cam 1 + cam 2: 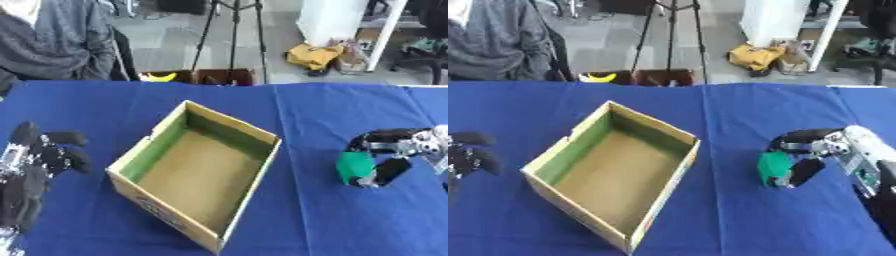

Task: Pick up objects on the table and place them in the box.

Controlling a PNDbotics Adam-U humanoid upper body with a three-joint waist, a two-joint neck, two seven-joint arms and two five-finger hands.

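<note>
My right hand [815, 150] has its fingers curled round the green object [774, 166]; I'd lift clear before crossing to the box [254, 131]. Left hand [35, 160] rests relaxed.

Both views look down from the robot's head, set side by side, facing forward across the blue-clothed surface [332, 115] toward the room's floor and a tripod [234, 30] beyond. They sit fairly near the work. Both share the open cardboard box [254, 131] at centre; the right eye view shows it shifted leftward and takes in more of the right arm.
</note>
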